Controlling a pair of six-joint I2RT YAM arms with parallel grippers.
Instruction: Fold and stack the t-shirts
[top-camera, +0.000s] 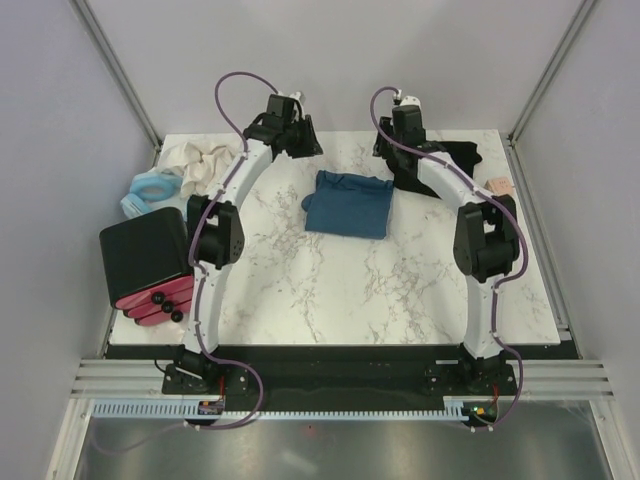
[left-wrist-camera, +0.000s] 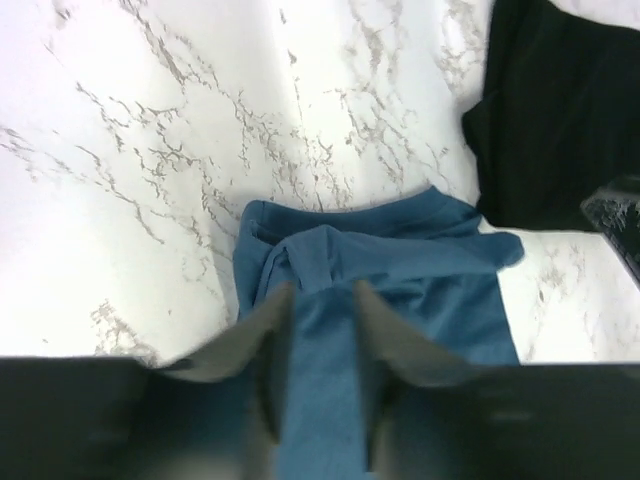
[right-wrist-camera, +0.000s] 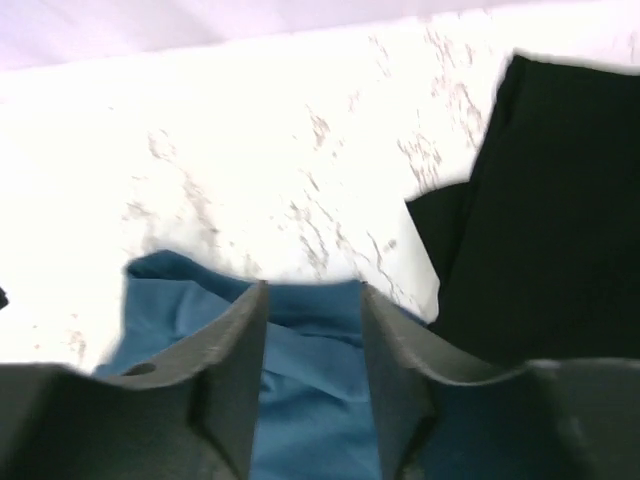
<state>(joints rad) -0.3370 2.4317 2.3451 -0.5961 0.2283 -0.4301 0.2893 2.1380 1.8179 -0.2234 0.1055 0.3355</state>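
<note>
Jaws parted on left pincer (left-wrist-camera: 323, 292), right pincer (right-wrist-camera: 313, 290), teal t-shirt (left-wrist-camera: 420, 262) beneath

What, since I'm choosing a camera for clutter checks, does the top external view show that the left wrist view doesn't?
Only top external: a cream cloth, a pale blue ring item and a black-and-red box at the left edge of the marble table. Only left wrist: the bunched folds of the teal shirt close up, under the open left gripper. Both: the teal shirt, the black shirt, the table.
</note>
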